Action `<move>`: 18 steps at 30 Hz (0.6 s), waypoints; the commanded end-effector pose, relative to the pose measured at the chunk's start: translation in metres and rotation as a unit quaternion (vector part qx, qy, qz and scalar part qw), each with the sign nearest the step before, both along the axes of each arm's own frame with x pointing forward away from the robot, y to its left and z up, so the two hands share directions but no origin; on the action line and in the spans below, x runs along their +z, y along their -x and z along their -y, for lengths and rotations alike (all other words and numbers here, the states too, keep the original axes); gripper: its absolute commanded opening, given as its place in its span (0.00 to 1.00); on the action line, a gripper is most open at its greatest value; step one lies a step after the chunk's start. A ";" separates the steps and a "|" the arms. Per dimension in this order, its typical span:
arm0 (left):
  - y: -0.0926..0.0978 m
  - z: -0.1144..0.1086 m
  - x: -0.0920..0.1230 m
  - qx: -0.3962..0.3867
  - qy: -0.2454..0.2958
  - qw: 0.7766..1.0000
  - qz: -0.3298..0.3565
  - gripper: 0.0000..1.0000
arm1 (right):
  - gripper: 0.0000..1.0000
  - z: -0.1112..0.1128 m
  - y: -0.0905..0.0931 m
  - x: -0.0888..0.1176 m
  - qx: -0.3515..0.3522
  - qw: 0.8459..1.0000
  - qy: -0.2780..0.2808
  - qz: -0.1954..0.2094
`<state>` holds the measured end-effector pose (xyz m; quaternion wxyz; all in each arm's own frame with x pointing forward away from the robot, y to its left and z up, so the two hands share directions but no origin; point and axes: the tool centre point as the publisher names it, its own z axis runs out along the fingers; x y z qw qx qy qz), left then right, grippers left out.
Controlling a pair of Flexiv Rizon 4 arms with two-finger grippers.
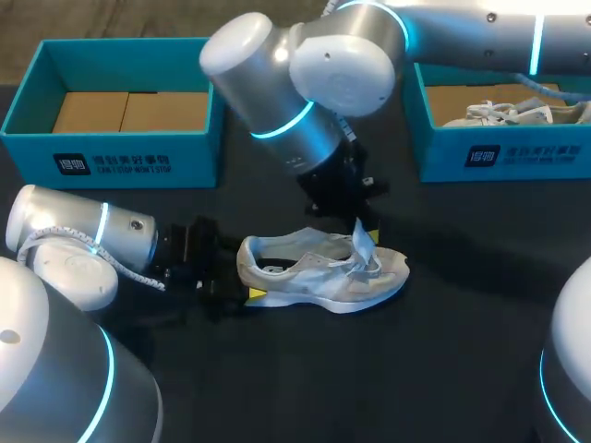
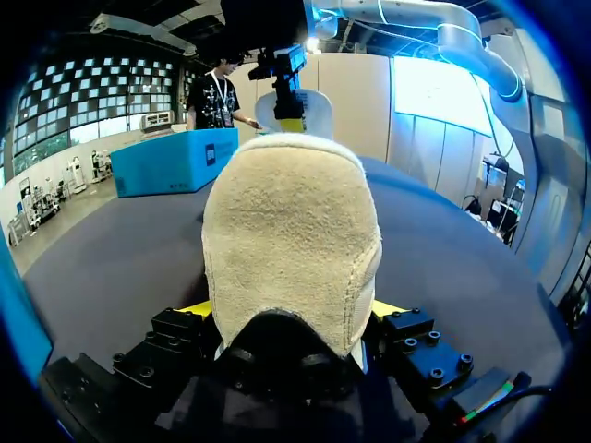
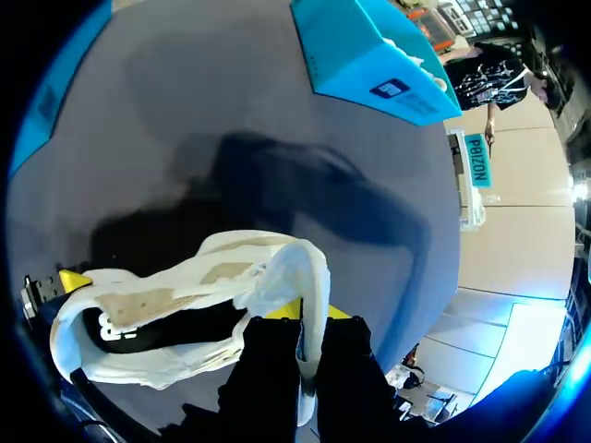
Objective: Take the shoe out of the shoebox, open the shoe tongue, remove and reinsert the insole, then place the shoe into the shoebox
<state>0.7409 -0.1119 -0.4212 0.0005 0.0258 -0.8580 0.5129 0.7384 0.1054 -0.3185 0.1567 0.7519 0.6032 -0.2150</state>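
Observation:
A white shoe stands on its sole on the black table, toe to the right. My right gripper hangs over its middle, shut on the shoe tongue, which stands pulled up from the opening. In the right wrist view the tongue runs up between the dark fingers of that gripper, above the shoe. My left gripper is at the heel. In the left wrist view the suede heel fills the gap of this gripper, with a yellow tip pressed against each side.
A teal shoebox stands at the back left, holding only brown cardboard. A second teal box at the back right holds another white shoe. The right arm's big elbow hangs over the table's middle.

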 end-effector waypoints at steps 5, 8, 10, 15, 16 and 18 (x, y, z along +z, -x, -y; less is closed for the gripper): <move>-0.002 -0.001 -0.002 -0.001 -0.003 1.000 -0.001 0.00 | 0.00 0.034 0.005 -0.009 -0.069 0.997 -0.019 0.042; -0.002 -0.001 -0.002 -0.001 -0.003 1.000 -0.001 0.00 | 0.22 0.040 0.005 -0.014 -0.064 0.997 -0.025 0.044; -0.002 -0.001 -0.002 -0.001 -0.003 1.000 -0.001 0.00 | 0.30 0.041 0.004 -0.018 -0.063 0.997 -0.027 0.043; -0.002 -0.001 -0.002 -0.001 -0.003 1.000 -0.001 0.00 | 0.46 0.044 0.002 -0.029 -0.057 0.997 -0.039 0.042; -0.002 -0.001 -0.002 -0.001 -0.003 1.000 -0.001 0.00 | 0.47 0.045 0.002 -0.032 -0.057 0.997 -0.042 0.042; -0.002 -0.001 -0.002 -0.001 -0.003 1.000 -0.001 0.00 | 0.53 0.046 0.002 -0.037 -0.058 0.996 -0.050 0.041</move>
